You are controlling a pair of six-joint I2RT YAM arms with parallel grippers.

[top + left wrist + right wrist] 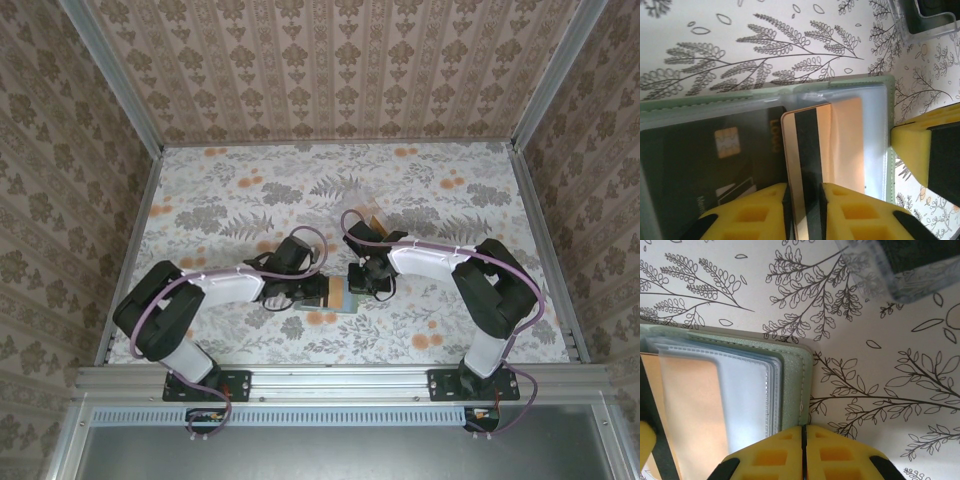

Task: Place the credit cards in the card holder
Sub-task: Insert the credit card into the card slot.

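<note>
Left gripper (805,205) pinches the apparently stiff, slick orange card (809,150) at its 6 o'clock end; right gripper (803,450) clamps the pliable card holder (792,370) by its rim.

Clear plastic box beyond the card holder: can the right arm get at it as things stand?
Probably yes. The clear plastic box lies past the right gripper, with bare table between. But the gripper is shut at the edge of the card holder and would have to leave it first.
</note>
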